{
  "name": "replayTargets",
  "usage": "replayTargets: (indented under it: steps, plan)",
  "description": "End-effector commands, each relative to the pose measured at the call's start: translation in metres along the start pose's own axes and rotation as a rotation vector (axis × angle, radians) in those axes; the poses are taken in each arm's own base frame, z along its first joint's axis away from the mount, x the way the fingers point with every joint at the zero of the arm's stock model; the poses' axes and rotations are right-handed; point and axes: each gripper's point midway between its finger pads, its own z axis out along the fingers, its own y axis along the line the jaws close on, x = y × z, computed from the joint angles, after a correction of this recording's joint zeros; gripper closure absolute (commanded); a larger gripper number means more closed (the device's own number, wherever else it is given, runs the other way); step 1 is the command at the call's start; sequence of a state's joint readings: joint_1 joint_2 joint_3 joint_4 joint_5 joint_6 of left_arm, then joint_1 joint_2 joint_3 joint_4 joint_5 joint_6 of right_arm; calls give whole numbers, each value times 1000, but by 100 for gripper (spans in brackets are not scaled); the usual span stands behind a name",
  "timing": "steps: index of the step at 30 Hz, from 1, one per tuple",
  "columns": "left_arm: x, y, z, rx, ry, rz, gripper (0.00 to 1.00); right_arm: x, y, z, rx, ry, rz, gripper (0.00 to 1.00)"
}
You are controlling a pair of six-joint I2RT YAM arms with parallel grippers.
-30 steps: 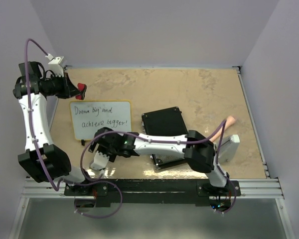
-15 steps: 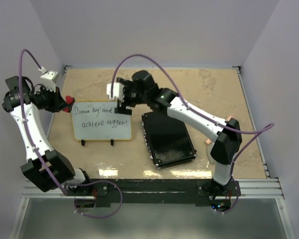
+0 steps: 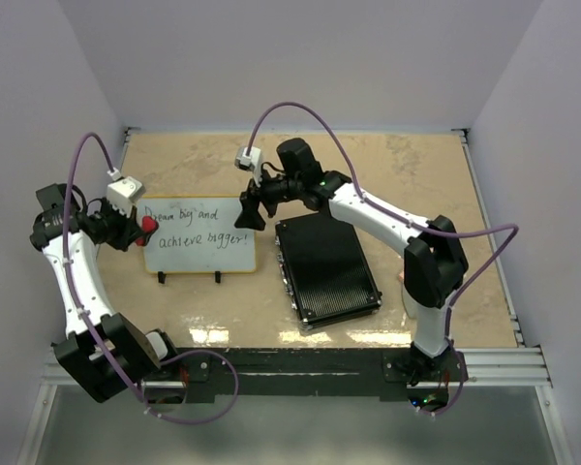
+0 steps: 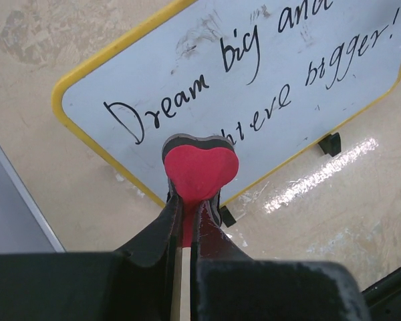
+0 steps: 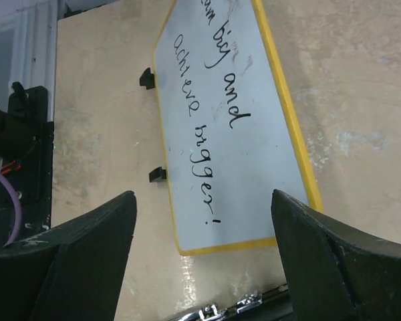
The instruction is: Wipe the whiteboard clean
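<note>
The whiteboard (image 3: 198, 235) lies left of centre on the table, white with a yellow-tan frame and black words "Dream big and achieve bigger!". My left gripper (image 3: 140, 228) is shut on a red heart-shaped eraser (image 3: 149, 224) at the board's left edge. In the left wrist view the eraser (image 4: 200, 167) sits over the board's (image 4: 267, 73) near-left part, between the fingertips (image 4: 167, 221). My right gripper (image 3: 255, 206) is open and empty at the board's right edge. In the right wrist view its jaws stand wide apart over the board's (image 5: 234, 140) right end.
A black ribbed case (image 3: 326, 268) lies just right of the board; its latched edge shows in the right wrist view (image 5: 254, 309). The tan table (image 3: 416, 179) is walled on the left, back and right. A metal rail (image 3: 300, 363) runs along the front edge.
My left gripper has come down and a little toward the front with the eraser, staying by the board's left edge. My right arm swung from the front to the board's right edge.
</note>
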State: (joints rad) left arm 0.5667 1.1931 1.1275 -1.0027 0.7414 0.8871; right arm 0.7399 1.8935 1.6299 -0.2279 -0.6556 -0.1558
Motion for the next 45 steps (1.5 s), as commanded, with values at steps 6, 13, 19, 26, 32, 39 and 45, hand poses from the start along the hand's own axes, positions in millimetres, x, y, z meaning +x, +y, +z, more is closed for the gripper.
replayTargets:
  steps: [6,13,19,26,32,39,45]
  plan:
    - [-12,3,4,-17,-61,216,100,0,2,23,-116,-89,148,20]
    - [-1,13,9,-71,-41,318,100,-7,8,27,-160,-136,185,44]
    - [-5,23,12,-142,-78,391,100,-6,9,27,-177,-135,199,57]
    - [-25,36,19,-141,-155,383,100,-6,9,28,-181,-132,189,75]
    - [-34,41,21,-111,-171,406,100,-26,12,11,-180,-158,158,62]
    - [-29,38,23,-90,-160,404,100,-47,-22,-51,-99,-202,165,32]
    - [-23,29,26,-50,-159,407,100,-37,-45,-62,-30,-210,193,20]
